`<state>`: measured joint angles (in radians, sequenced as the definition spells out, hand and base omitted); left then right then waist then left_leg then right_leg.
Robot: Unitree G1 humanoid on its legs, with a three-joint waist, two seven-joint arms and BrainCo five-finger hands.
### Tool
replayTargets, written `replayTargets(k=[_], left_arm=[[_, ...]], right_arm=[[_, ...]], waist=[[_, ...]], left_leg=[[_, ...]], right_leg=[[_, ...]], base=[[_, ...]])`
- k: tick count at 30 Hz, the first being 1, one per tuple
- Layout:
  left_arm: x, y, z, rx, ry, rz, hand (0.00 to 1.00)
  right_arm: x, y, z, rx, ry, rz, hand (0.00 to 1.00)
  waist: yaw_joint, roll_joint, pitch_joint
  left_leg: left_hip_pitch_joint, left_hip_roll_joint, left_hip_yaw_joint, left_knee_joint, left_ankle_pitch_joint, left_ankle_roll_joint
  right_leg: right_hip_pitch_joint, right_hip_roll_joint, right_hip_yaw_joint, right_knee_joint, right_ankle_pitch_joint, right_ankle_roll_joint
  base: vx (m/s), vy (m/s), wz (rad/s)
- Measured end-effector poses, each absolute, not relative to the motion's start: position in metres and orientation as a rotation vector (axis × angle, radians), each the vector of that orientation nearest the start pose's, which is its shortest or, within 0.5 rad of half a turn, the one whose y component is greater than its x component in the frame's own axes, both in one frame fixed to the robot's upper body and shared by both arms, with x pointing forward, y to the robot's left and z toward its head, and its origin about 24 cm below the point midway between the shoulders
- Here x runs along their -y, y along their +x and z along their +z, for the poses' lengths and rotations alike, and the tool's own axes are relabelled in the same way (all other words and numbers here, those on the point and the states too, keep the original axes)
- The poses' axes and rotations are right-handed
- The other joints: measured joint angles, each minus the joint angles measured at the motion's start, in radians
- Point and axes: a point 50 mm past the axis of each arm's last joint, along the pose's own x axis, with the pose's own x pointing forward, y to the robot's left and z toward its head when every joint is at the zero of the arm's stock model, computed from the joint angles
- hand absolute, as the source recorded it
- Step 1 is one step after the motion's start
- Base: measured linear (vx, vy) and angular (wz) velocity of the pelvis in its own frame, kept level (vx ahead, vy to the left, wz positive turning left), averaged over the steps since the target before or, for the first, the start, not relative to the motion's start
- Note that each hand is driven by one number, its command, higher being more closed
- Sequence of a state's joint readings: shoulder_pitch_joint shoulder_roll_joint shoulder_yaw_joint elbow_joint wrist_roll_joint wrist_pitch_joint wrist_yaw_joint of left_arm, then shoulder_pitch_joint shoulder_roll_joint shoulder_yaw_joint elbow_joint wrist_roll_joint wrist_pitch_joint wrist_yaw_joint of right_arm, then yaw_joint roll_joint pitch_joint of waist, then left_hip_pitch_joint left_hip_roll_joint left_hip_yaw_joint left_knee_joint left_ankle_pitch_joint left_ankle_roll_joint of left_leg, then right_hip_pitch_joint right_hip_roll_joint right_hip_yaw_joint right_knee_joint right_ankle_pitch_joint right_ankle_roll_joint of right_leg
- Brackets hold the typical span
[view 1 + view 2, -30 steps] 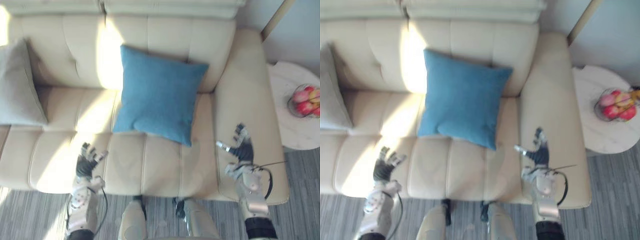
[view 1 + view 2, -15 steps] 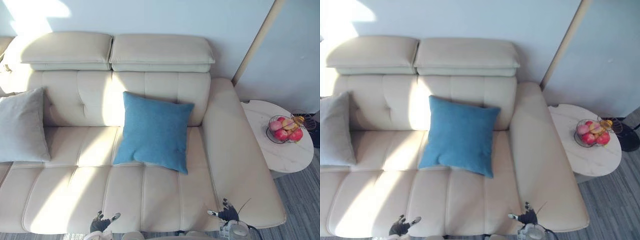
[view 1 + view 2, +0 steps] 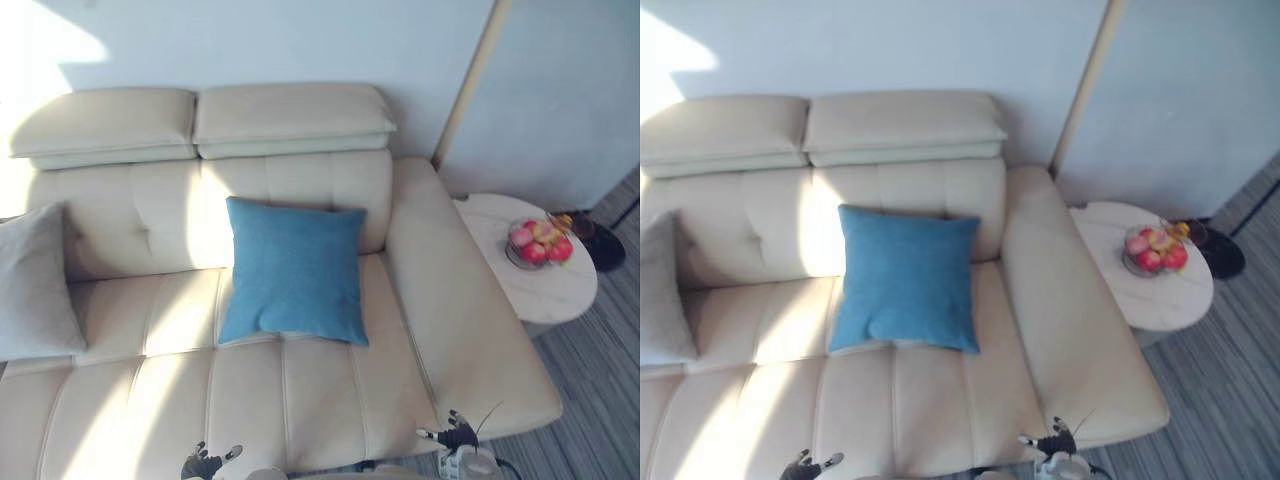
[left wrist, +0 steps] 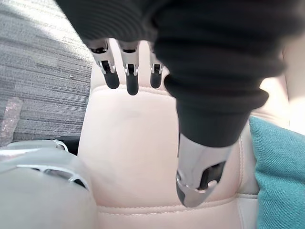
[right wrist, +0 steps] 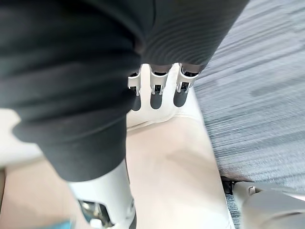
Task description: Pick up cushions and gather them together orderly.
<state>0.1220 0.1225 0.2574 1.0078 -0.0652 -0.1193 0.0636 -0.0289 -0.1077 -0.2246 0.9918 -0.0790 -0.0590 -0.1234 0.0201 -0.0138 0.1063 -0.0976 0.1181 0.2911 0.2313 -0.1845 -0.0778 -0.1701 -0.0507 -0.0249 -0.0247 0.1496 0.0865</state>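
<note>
Left hand [image 3: 205, 463] and right hand [image 3: 452, 438], fingers spread, empty; blue cushion [image 3: 292, 272] leans well ahead up the sofa [image 3: 330, 400], nearer the left.

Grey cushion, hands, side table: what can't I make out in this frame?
Grey cushion: cut off by the left edge of both eye views; its far side is unseen.
Left hand and right hand: the left's lower part is cut off by the eye views' bottom edge; wrist views show straight fingers, holding nothing.
Fruit in the bowl: too small to tell kinds.
Dark thing on the floor: partly hidden behind the side table.
</note>
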Motion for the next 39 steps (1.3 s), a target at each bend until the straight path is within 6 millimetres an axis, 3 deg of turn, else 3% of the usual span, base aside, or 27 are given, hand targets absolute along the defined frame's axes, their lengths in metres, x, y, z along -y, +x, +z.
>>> replayTargets(k=[1, 2, 3, 4, 5, 7, 8, 9, 11, 12, 15, 17, 18, 19, 21, 24, 26, 29, 30, 33, 39], left_arm=[[-0.238, 0.1, -0.147, -0.944, -0.028, 0.423, 0.0], [-0.237, 0.108, -0.144, -0.915, -0.034, 0.423, 0.0], [-0.235, 0.116, -0.141, -0.88, -0.047, 0.426, 0.0], [-0.236, 0.12, -0.138, -0.857, -0.047, 0.439, 0.0], [-0.237, 0.118, -0.138, -0.859, -0.049, 0.45, 0.0], [-0.24, 0.114, -0.138, -0.862, -0.051, 0.463, 0.0], [-0.241, 0.114, -0.138, -0.861, -0.054, 0.466, 0.0], [-0.24, 0.114, -0.138, -0.863, -0.062, 0.472, 0.0], [-0.236, 0.113, -0.14, -0.868, -0.079, 0.48, 0.0], [-0.233, 0.115, -0.14, -0.865, -0.092, 0.483, 0.0], [-0.218, 0.117, -0.142, -0.866, -0.144, 0.482, 0.0], [-0.212, 0.12, -0.142, -0.865, -0.13, 0.448, 0.0], [-0.211, 0.122, -0.141, -0.857, -0.127, 0.44, 0.0], [-0.211, 0.126, -0.14, -0.845, -0.132, 0.441, 0.0], [-0.209, 0.124, -0.14, -0.847, -0.136, 0.438, 0.0], [-0.2, 0.124, -0.143, -0.864, -0.145, 0.412, 0.0], [-0.2, 0.121, -0.145, -0.88, -0.129, 0.398, 0.0], [-0.2, 0.112, -0.149, -0.926, -0.119, 0.391, 0.0], [-0.206, 0.11, -0.149, -0.937, -0.101, 0.395, 0.0], [-0.209, 0.101, -0.153, -0.976, -0.081, 0.389, 0.0], [-0.212, 0.093, -0.155, -1.007, -0.057, 0.383, 0.0]], right_arm=[[0.225, 0.154, -0.134, -0.882, -0.127, -0.324, 0.0], [0.224, 0.161, -0.13, -0.854, -0.135, -0.318, 0.0], [0.221, 0.165, -0.128, -0.837, -0.135, -0.309, 0.0], [0.216, 0.163, -0.13, -0.849, -0.124, -0.305, 0.0], [0.211, 0.161, -0.132, -0.858, -0.114, -0.297, 0.0], [0.197, 0.159, -0.135, -0.868, -0.089, -0.272, 0.0], [0.195, 0.159, -0.135, -0.87, -0.084, -0.268, 0.0], [0.194, 0.162, -0.134, -0.861, -0.084, -0.266, 0.0], [0.197, 0.174, -0.127, -0.818, -0.095, -0.272, 0.0], [0.198, 0.185, -0.121, -0.779, -0.1, -0.278, 0.0], [0.198, 0.203, -0.109, -0.711, -0.114, -0.282, 0.0], [0.2, 0.198, -0.111, -0.726, -0.118, -0.292, 0.0], [0.199, 0.19, -0.116, -0.752, -0.113, -0.297, 0.0], [0.199, 0.184, -0.119, -0.766, -0.112, -0.3, 0.0], [0.2, 0.179, -0.121, -0.777, -0.112, -0.306, 0.0], [0.201, 0.156, -0.13, -0.836, -0.1, -0.324, 0.0], [0.203, 0.139, -0.138, -0.893, -0.088, -0.339, 0.0], [0.202, 0.122, -0.148, -0.981, -0.061, -0.351, 0.0], [0.199, 0.116, -0.153, -1.016, -0.038, -0.358, 0.0], [0.2, 0.106, -0.157, -1.058, -0.012, -0.383, 0.0], [0.204, 0.104, -0.158, -1.079, -0.007, -0.387, 0.0]], waist=[[0.006, 0.005, 0.005], [0.027, 0.025, 0.015], [0.031, 0.032, 0.03], [0.031, 0.029, 0.035], [0.033, 0.032, 0.04], [0.037, -0.011, 0.019], [0.04, -0.021, 0.013], [0.047, -0.028, 0.008], [0.069, -0.045, 0.007], [0.078, -0.043, 0.021], [0.092, 0.002, 0.039], [0.074, 0.023, 0.055], [0.065, 0.008, 0.066], [0.067, 0.006, 0.066], [0.068, 0.0, 0.063], [0.055, 0.004, 0.059], [0.032, 0.014, 0.051], [0.02, 0.001, 0.007], [0.02, -0.016, -0.006], [0.017, -0.011, -0.01], [0.014, 0.004, -0.031]], left_leg=[[-0.039, 0.009, 0.011, 0.048, -0.008, 0.018], [-0.059, 0.038, 0.025, 0.051, -0.005, 0.03], [-0.059, 0.044, 0.026, 0.054, -0.003, 0.038], [-0.046, 0.04, 0.019, 0.059, 0.001, 0.042], [-0.041, 0.034, 0.013, 0.068, 0.002, 0.044], [-0.073, 0.006, -0.012, 0.095, 0.013, 0.054], [-0.098, 0.005, -0.024, 0.112, 0.016, 0.051], [-0.14, 0.006, -0.039, 0.138, 0.028, 0.051], [-0.204, 0.012, -0.046, 0.182, 0.045, 0.037], [-0.237, 0.027, -0.048, 0.202, 0.065, 0.031], [-0.286, 0.076, -0.063, 0.125, 0.178, -0.01], [-0.267, 0.077, -0.108, -0.007, 0.332, -0.029], [-0.247, 0.067, -0.13, -0.068, 0.394, -0.044], [-0.244, 0.07, -0.139, -0.022, 0.362, -0.053], [-0.242, 0.059, -0.139, 0.165, 0.191, -0.03], [-0.19, 0.065, -0.154, 0.396, 0.013, -0.028], [-0.129, 0.062, -0.171, 0.356, -0.046, -0.031], [-0.053, 0.025, -0.167, 0.094, -0.041, -0.041], [-0.038, 0.001, -0.166, 0.022, 0.014, -0.035], [0.031, -0.035, -0.168, -0.095, 0.079, -0.016], [0.074, -0.058, -0.196, -0.196, 0.152, -0.002]], right_leg=[[-0.035, 0.003, 0.008, 0.008, 0.049, 0.047], [-0.047, 0.01, 0.005, 0.02, 0.058, 0.072], [-0.097, -0.01, -0.049, 0.257, -0.087, 0.011], [-0.112, -0.047, -0.082, 0.484, -0.206, -0.003], [-0.102, -0.073, -0.086, 0.597, -0.258, 0.007], [-0.041, -0.143, -0.069, 0.785, -0.32, 0.049], [-0.02, -0.155, -0.064, 0.818, -0.335, 0.058], [0.019, -0.162, -0.053, 0.827, -0.352, 0.063], [0.107, -0.176, -0.048, 0.679, -0.389, 0.066], [0.163, -0.152, -0.078, 0.556, -0.46, 0.079], [0.176, -0.079, -0.137, 0.396, -0.519, 0.034], [0.169, -0.051, -0.188, 0.401, -0.516, 0.023], [0.163, -0.056, -0.225, 0.404, -0.506, 0.006], [0.162, -0.057, -0.245, 0.405, -0.502, -0.023], [0.137, -0.075, -0.276, 0.412, -0.504, -0.07], [0.111, -0.091, -0.286, 0.433, -0.491, -0.08], [0.108, -0.089, -0.295, 0.439, -0.485, -0.064], [0.083, -0.074, -0.271, 0.352, -0.424, -0.03], [0.091, -0.078, -0.259, 0.293, -0.377, -0.027], [0.158, -0.083, -0.252, 0.18, -0.311, -0.014], [0.169, -0.085, -0.258, 0.155, -0.289, -0.016]], base=[[-0.24, 0.098, -0.53], [-0.26, 0.121, -0.4], [-0.2, 0.108, -0.11], [-0.16, 0.102, 0.12], [-0.11, 0.023, 0.34], [-0.11, -0.056, 0.45], [-0.17, -0.16, 0.44], [-0.17, -0.183, 0.34], [-0.25, -0.261, 0.12], [-0.38, -0.343, -0.2], [-0.37, -0.288, -0.02], [-0.37, -0.257, 0.6], [-0.28, -0.175, 0.55], [-0.31, -0.185, 0.29], [-0.28, -0.104, -0.18], [-0.18, 0.05, -0.18], [-0.12, 0.163, 0.24], [-0.09, 0.144, 0.09], [-0.04, 0.141, 0.05], [-0.05, 0.127, 0.08], [-0.09, 0.028, 0.13]])
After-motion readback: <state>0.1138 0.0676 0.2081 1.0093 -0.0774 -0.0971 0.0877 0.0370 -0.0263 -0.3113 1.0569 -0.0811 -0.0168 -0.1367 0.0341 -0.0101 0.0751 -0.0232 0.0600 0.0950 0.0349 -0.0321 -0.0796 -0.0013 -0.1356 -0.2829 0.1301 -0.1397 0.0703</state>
